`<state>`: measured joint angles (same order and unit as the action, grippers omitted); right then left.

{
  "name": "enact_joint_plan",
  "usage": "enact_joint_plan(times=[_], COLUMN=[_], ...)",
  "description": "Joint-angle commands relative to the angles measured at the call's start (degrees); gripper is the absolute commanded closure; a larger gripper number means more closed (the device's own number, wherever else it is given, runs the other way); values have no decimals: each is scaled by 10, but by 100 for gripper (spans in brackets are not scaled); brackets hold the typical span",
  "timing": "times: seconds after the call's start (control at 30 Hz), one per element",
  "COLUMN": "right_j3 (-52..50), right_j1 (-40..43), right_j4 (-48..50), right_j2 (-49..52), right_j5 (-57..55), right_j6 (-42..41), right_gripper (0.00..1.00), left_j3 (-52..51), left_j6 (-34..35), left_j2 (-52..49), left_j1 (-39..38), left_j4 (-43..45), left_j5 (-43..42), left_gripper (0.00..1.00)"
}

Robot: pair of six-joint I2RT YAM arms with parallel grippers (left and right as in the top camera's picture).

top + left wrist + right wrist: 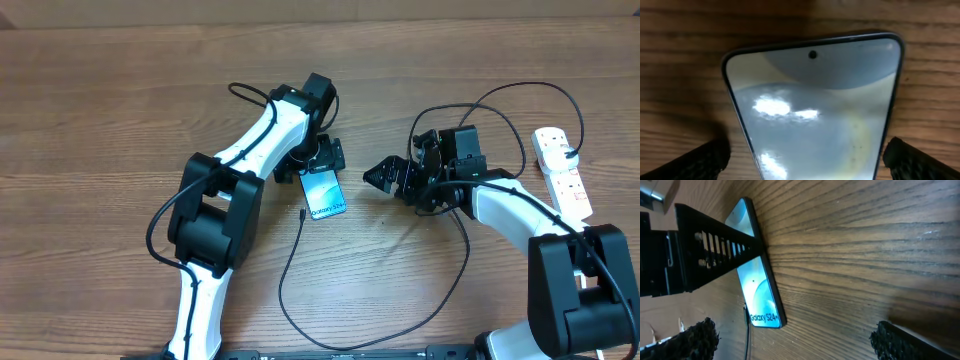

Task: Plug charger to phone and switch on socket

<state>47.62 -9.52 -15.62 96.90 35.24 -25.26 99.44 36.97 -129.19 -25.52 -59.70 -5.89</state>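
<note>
Phone (325, 195) within wide left gripper (810, 162); right gripper (800, 340) equally wide; socket (562, 170) overhead only.

Brown wood-grain table (100, 80) fills the view, evenly lit.

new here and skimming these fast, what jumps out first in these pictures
The lit phone lies mid-table, screen up, between the left arm's open jaws. The black charger loops in front of it, tip resting beside the phone's corner, not plugged in. The white socket sits at the far right.
</note>
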Motion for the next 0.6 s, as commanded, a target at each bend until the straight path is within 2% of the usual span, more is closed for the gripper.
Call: enact_joint_plan(times=[0.0,0.1,0.17,0.27,0.57], right_j3=[3,3,3,3,3], right_j1=[-5,-17,-31,-58,-134], right_j4=[3,10,21,42,84], right_j2=[-5,1,10,19,21], right_j5=[-7,-7,-7,-7,-24], right_j6=[2,2,1,-7,-18], right_gripper=[0,0,0,0,0], left_j3=[0,0,1,1,1], left_j6=[1,-11,-31,-75,-74], left_j2=[-43,-46,-46,-46,-46], left_j1=[1,1,1,-1,-9], left_j4=[1,5,18,45,43], left_j5=[-1,-1,-7,-48,-42], left_gripper=[7,16,18,15,7])
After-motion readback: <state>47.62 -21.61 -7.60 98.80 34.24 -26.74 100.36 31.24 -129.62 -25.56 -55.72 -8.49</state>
